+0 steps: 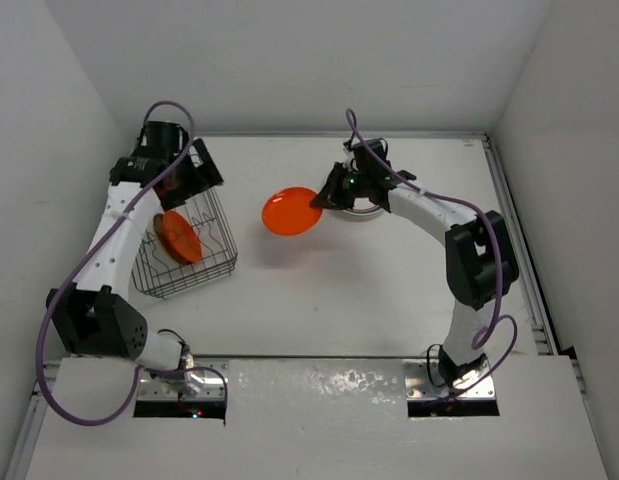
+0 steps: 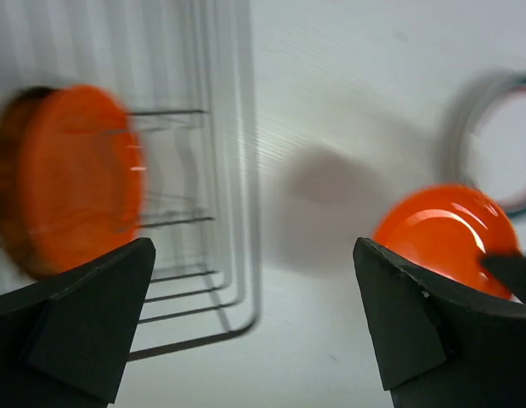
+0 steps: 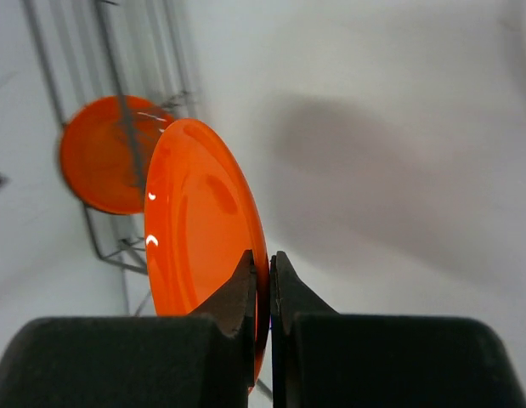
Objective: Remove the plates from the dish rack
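Observation:
The grey wire dish rack (image 1: 217,255) stands at the left and holds orange plates (image 1: 177,237) on edge. My left gripper (image 1: 201,173) hovers over the rack's far end, open and empty; its view (image 2: 254,327) shows a blurred orange plate (image 2: 71,178) inside the rack wires (image 2: 239,170). My right gripper (image 1: 324,198) is shut on the rim of an orange plate (image 1: 292,211) and holds it above the table right of the rack. That plate shows at a slant between the jaws (image 3: 199,229). A white teal-rimmed plate (image 2: 500,140) lies on the table beyond it.
White walls close in the table on the left, back and right. The right arm's forearm (image 1: 429,210) and purple cable stretch across the right half. In the right wrist view the rack (image 3: 118,102) and its plate (image 3: 97,166) lie behind the held plate.

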Robot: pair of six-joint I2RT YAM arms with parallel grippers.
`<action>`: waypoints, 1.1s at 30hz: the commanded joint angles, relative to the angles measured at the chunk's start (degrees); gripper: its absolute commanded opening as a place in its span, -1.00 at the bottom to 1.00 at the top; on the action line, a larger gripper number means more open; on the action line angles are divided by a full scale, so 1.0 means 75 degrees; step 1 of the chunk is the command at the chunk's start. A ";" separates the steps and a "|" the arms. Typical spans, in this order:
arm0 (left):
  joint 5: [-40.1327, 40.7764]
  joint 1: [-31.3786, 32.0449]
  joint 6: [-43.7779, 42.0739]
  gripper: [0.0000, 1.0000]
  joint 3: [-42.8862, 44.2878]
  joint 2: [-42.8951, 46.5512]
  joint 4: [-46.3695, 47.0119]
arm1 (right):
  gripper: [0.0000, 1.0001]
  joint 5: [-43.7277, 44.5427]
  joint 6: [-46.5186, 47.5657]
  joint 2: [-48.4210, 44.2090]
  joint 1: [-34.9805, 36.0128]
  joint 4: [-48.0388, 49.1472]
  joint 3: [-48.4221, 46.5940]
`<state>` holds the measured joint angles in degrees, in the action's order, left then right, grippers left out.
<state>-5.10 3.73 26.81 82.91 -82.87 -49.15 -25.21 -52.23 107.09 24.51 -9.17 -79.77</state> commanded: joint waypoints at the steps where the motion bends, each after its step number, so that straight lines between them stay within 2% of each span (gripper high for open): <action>1: 0.3584 -0.0040 -0.0211 1.00 0.0476 0.0571 -0.1415 | -1.00 0.0572 0.0517 -0.0029 -0.0092 -0.0195 0.0334; 2: 0.4086 -0.0040 -0.0223 1.00 0.0499 0.0631 -0.1660 | -1.00 0.0665 0.0704 0.0134 -0.0127 -0.0207 0.0393; 6: 0.4758 -0.0098 -0.0293 1.00 0.0254 0.0842 -0.2025 | -0.94 0.0783 0.1185 0.0475 -0.0245 -0.0242 0.0534; 10: 0.4782 -0.0297 -0.0480 0.96 -0.0226 0.1181 -0.1850 | -0.92 0.1122 0.1864 0.0745 -0.0315 -0.0687 0.0545; 12: 0.4677 -0.0344 -0.0726 0.91 -0.0402 0.1217 -0.1768 | -0.83 0.1217 0.2053 0.0722 -0.0373 -0.0875 0.0674; 14: 0.4618 -0.0391 -0.1007 0.87 -0.0543 0.1159 -0.1686 | -0.61 0.1404 0.2252 0.0593 -0.0420 -0.0957 0.0990; 15: 0.4595 -0.0403 -0.1078 0.85 -0.0602 0.1066 -0.1651 | -0.35 0.1463 0.2311 0.0546 -0.0421 -0.1015 0.1107; 17: 0.4525 -0.0403 -0.1137 0.79 -0.0731 0.0972 -0.1557 | 0.34 0.1708 0.2463 0.0394 -0.0421 -0.1225 0.1307; 21: 0.4548 -0.0403 -0.1160 0.59 -0.0696 0.0563 -0.1510 | 0.65 0.2878 0.2674 -0.0320 -0.0409 -0.2127 0.1460; 23: 0.4443 -0.0403 -0.1207 0.52 -0.0580 0.0363 -0.1486 | 0.71 0.3754 0.2686 -0.0905 -0.0409 -0.2653 0.1623; 24: 0.4338 -0.0403 -0.1219 0.49 -0.0544 0.0165 -0.1475 | 0.78 0.3980 0.2675 -0.1279 -0.0421 -0.2842 0.1728; 26: 0.4302 -0.0391 -0.1207 0.39 -0.0403 -0.0117 -0.1486 | 0.78 0.4251 0.2733 -0.1609 -0.0421 -0.3113 0.1881; 33: 0.4641 -0.0356 -0.1184 0.22 -0.0215 -0.0680 -0.1498 | 0.78 0.3925 0.2956 -0.2430 -0.0409 -0.3219 0.2619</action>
<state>27.97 1.28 18.26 78.67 -87.59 -61.43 3.49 -31.31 89.76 21.41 -31.33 -62.06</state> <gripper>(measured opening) 0.616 0.894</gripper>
